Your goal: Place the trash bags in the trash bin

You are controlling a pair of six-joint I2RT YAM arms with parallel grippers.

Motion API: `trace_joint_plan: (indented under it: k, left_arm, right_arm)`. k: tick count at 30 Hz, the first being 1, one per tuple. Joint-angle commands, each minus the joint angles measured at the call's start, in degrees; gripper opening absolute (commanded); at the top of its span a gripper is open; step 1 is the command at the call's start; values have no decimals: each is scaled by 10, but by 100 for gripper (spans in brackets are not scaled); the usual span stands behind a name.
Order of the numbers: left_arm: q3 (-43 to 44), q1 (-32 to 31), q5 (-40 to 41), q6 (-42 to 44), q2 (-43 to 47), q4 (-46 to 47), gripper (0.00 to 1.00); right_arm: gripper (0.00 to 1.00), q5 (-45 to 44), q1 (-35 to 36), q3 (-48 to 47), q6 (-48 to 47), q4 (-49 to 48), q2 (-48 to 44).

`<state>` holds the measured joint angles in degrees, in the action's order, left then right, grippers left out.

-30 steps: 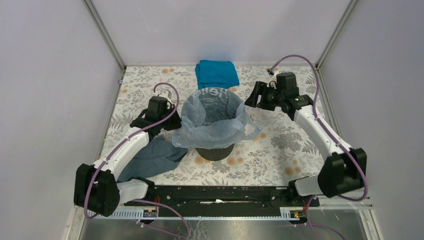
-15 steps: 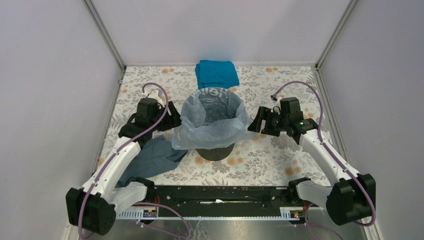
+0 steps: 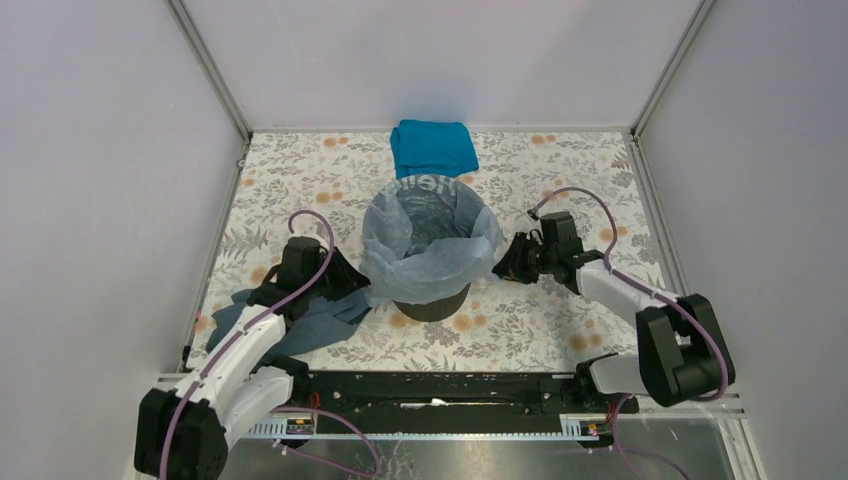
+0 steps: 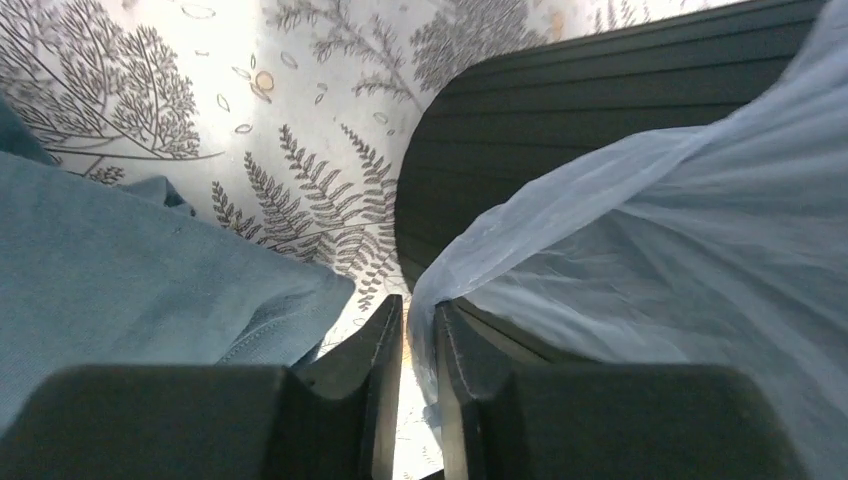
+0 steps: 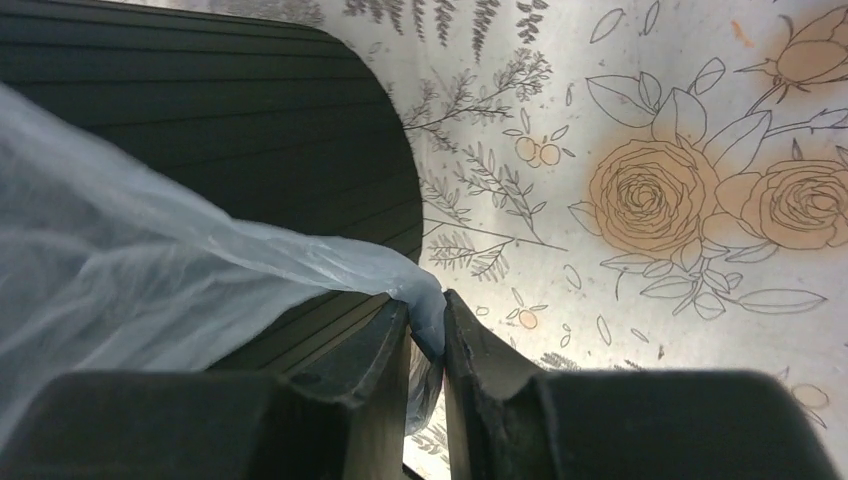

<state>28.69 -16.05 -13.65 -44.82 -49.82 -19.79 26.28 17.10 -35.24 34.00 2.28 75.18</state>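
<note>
The trash bags (image 3: 430,255) drape the trash bin (image 3: 432,303); the left gripper (image 4: 420,335) and right gripper (image 5: 427,330) pinch film either side of it. Uneven tugs might tear the film or topple the bin.

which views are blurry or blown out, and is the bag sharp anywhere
Top external: even light, all sharp, the trash bag clear over the bin. Left wrist: near fingers dark and soft, tablecloth washed out at top. Right wrist: fingers soft, rose print crisp.
</note>
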Motion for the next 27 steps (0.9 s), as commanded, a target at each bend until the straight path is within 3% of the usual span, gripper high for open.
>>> trace_joint_plan:
  k: [1, 12, 19, 25, 27]
  left_arm:
    - [-29, -7, -48, -30, -34, 122, 17]
    - [-38, -53, -23, -44, -146, 225, 6]
    - [-72, -83, 31, -56, -151, 237, 5]
    - [-78, -83, 44, -44, -128, 216, 6]
    - [-62, -83, 48, -35, -119, 200, 7]
  right_arm:
    - [23, -9, 20, 1, 25, -78, 39]
    - [25, -15, 65, -49, 36, -100, 121]
    - [25, -42, 69, -12, 72, -128, 146]
    - [28, -68, 70, -29, 45, -68, 149]
    - [37, -115, 69, -61, 3, 11, 117]
